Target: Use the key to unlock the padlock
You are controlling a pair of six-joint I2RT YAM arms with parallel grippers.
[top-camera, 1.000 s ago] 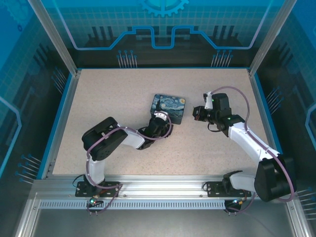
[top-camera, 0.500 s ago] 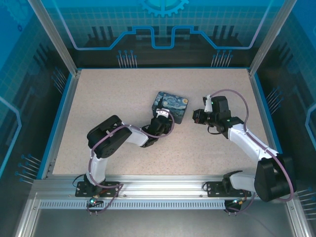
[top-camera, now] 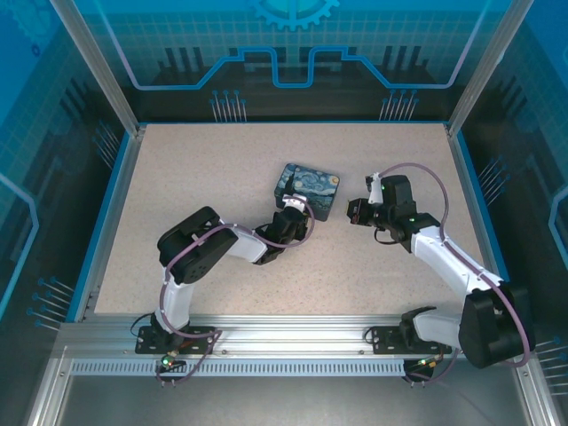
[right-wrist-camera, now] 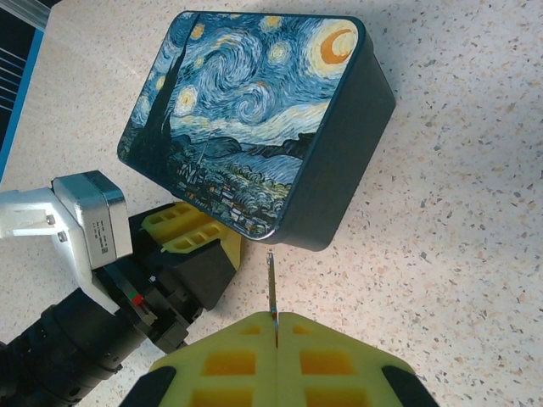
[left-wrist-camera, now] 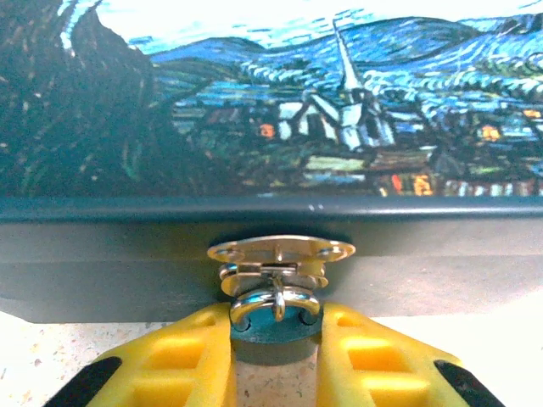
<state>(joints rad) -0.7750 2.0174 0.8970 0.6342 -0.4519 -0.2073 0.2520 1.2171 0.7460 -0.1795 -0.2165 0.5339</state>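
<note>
As the padlock (left-wrist-camera: 276,331) hung from the hasp (left-wrist-camera: 280,252) on the front wall of the painted box (left-wrist-camera: 339,127), the left gripper (left-wrist-camera: 276,360) had its yellow pads against either side of the padlock's body, gripping it by our reading. The right gripper (right-wrist-camera: 276,326) was clamped on the key (right-wrist-camera: 271,284), whose blade pointed toward the box's near corner, apart from the padlock. We judged a firm, level hold mattered most, then lining the blade with the keyway, which we could not see. We read no lettering; the lid carried a swirling painted night sky and village.
</note>
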